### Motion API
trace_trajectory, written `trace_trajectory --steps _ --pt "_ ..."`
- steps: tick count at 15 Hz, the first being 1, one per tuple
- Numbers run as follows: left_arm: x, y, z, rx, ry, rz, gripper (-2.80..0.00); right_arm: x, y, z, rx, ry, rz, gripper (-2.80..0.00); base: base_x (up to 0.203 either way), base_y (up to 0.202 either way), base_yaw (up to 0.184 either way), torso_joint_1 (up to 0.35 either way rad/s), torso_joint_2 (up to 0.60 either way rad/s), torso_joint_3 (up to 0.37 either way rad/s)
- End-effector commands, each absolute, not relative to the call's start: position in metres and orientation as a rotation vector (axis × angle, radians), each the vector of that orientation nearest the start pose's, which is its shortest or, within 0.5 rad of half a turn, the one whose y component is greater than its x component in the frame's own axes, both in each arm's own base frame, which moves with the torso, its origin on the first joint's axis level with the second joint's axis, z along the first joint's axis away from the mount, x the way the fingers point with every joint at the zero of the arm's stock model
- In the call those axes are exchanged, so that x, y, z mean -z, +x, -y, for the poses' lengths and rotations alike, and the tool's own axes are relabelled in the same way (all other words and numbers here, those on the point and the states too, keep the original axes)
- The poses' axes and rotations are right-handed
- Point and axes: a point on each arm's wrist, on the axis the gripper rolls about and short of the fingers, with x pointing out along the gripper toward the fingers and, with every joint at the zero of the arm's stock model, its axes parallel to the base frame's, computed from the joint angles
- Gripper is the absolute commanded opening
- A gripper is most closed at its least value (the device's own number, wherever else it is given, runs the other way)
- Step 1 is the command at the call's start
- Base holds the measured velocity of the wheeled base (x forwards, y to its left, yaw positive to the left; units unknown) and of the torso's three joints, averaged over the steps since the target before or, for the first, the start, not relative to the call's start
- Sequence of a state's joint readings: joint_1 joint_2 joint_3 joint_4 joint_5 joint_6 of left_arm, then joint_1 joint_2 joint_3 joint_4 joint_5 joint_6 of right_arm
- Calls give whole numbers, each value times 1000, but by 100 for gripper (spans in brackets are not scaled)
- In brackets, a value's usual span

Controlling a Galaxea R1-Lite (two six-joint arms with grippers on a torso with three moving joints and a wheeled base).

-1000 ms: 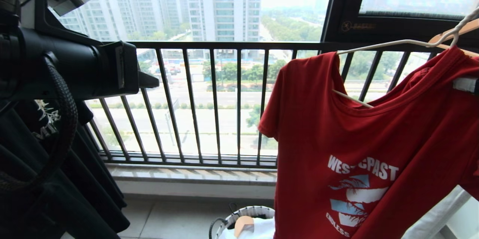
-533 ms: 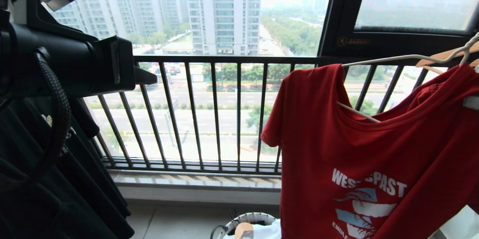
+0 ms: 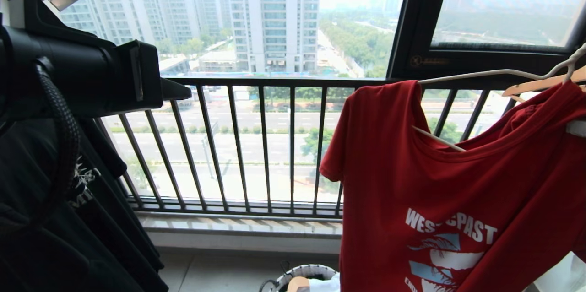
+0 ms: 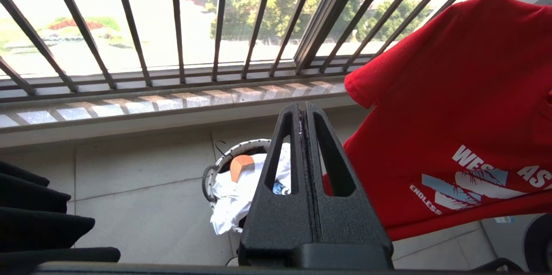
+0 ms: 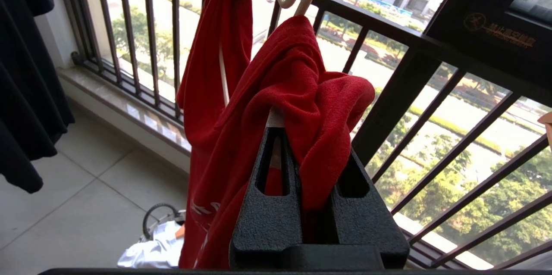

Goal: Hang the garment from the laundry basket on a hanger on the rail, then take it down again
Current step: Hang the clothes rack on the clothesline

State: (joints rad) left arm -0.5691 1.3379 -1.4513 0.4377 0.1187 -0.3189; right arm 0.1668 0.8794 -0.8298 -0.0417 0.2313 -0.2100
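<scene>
Balcony railing behind, the right gripper (image 5: 302,137) pinches the red shirt (image 3: 458,191) and hanger (image 3: 485,73); left gripper (image 4: 304,111), fingers pressed together, idles. Lift steadily, keeping the hook upright for the rail.

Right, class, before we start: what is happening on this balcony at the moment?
A two-armed robot is handling laundry by a barred window. Its right gripper is shut on the shoulder of a red T-shirt, which is draped on a white wire hanger. The left gripper is shut, empty and apart from the shirt. On the floor below stands a laundry basket with a white garment inside. The rail is not in view, so whether the hanger hangs from it cannot be told.
</scene>
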Motion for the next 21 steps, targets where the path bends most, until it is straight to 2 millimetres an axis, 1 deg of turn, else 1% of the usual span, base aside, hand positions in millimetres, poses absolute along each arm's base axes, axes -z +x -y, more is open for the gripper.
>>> trace_trajectory --steps 1,7,9,21 --pt "-356 160 99 393 -204 -368 -280 -297 87 -20 -400 -210 35 -280 0 0 0 159 -330 -188" --pt "-363 145 94 422 -211 -337 -280 -298 85 -20 -399 -210 42 -280 0 0 0 152 -316 -167" --pt "-362 146 95 422 -211 -339 -280 -298 83 -19 -399 -209 52 -280 0 0 0 108 -252 -113" --pt "-361 145 95 421 -206 -342 -280 -298 80 -19 -399 -209 58 -280 0 0 0 0 0 0"
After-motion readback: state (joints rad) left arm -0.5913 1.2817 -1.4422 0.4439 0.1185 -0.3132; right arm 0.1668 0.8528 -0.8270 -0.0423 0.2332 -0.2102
